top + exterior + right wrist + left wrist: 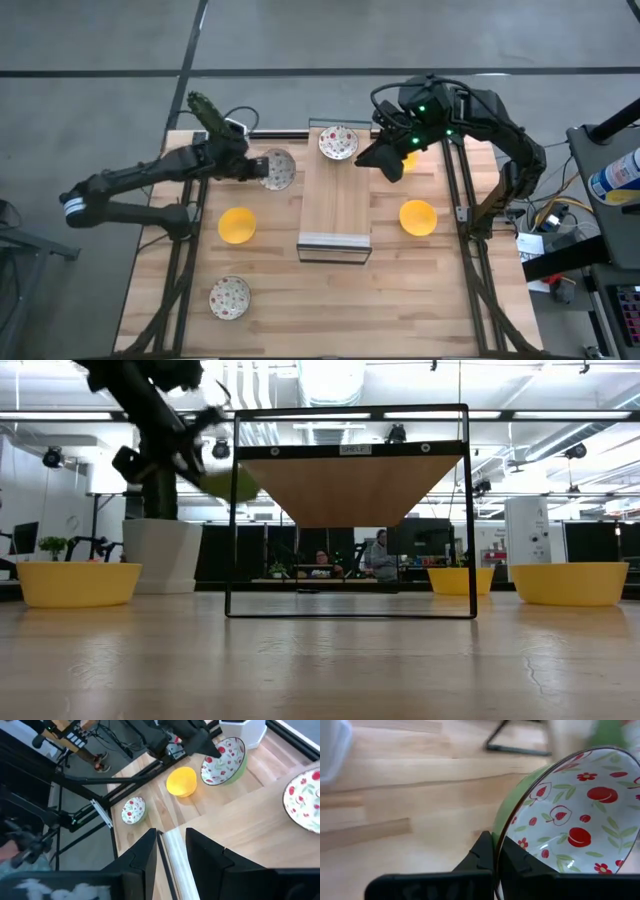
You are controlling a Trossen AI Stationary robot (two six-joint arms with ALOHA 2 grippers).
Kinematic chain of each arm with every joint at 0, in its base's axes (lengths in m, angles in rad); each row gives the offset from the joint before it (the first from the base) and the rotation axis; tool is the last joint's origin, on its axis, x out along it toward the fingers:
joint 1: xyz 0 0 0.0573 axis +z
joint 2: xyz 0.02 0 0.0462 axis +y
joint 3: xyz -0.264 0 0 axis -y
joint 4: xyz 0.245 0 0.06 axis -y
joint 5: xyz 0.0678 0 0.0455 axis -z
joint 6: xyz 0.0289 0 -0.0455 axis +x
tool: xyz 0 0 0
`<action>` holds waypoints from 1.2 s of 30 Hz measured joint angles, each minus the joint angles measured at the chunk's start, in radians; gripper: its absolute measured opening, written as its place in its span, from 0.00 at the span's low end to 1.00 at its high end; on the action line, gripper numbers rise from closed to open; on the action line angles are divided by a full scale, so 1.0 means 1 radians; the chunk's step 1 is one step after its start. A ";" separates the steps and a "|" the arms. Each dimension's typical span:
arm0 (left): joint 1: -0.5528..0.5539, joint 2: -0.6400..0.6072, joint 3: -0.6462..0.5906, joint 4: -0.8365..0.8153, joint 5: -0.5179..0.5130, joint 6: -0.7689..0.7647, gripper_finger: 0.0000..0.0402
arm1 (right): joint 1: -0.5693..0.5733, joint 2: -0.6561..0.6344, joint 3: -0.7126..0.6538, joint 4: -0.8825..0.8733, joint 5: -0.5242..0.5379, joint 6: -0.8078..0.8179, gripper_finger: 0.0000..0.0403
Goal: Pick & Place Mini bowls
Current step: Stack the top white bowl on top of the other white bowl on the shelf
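My left jaws (262,168) are clamped on the rim of a floral bowl (278,169), one finger inside and one outside, and the bowl hangs tilted above the surface (440,290), its patterned inside turned sideways. In my left wrist view the rim of that bowl (570,815) runs straight between my fingers (485,857), green outside, white with red fruit inside. It hangs left of the shelf (336,210), near the white planter (162,555) with the cactus (208,112). My right jaws (372,158) hover over the shelf's far right corner, parted a little with nothing between them; my right wrist view shows the gap between both fingers (145,855) with only the shelf edge below. A second floral bowl (338,142) stands on the shelf's far end, just beside those jaws. A yellow bowl (237,225) rests on the surface left of the shelf, another yellow bowl (418,217) to its right, and a third yellow one (408,160) shows partly behind my right arm. The last floral bowl (229,297) lies at the near left of the surface, well apart from the rest.
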 joint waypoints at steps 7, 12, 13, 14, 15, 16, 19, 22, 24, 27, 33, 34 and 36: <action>-0.051 -0.037 0.097 0.001 0.041 -0.050 0.00 | -0.020 0.001 -0.130 0.104 0.053 0.121 0.24; -0.110 -0.004 0.186 0.001 0.023 -0.050 0.00 | -0.049 0.002 -0.235 0.105 0.105 0.213 0.25; -0.118 0.006 0.202 0.000 0.022 -0.045 0.00 | -0.050 0.002 -0.252 0.106 0.117 0.216 0.26; -0.125 0.017 0.217 0.000 0.023 -0.043 0.00 | -0.049 0.002 -0.269 0.109 0.128 0.217 0.26; -0.132 0.028 0.232 0.000 0.023 -0.041 0.00 | -0.049 0.002 -0.286 0.118 0.130 0.221 0.27; -0.139 0.040 0.246 -0.001 0.022 -0.034 0.00 | -0.049 0.002 -0.305 0.136 0.130 0.231 0.27; -0.155 0.080 0.275 0.000 0.023 -0.020 0.00 | -0.047 0.002 -0.348 0.207 0.130 0.240 0.30; -0.169 0.127 0.294 -0.002 0.023 -0.016 0.00 | -0.040 0.001 -0.382 0.276 0.130 0.243 0.34; -0.176 0.155 0.308 -0.003 0.027 0.003 0.00 | -0.038 0.000 -0.399 0.290 0.130 0.251 0.39; -0.177 0.188 0.327 -0.006 0.033 0.018 0.00 | -0.034 0.001 -0.408 0.291 0.129 0.263 0.46; -0.190 0.253 0.370 -0.010 0.033 0.038 0.00 | -0.020 0.000 -0.413 0.325 0.132 0.300 0.57; -0.192 0.264 0.380 -0.010 0.038 0.042 0.00 | -0.016 0.003 -0.415 0.335 0.139 0.302 0.57; -0.199 0.284 0.402 -0.011 0.039 0.056 0.00 | -0.014 0.005 -0.420 0.333 0.152 0.307 0.57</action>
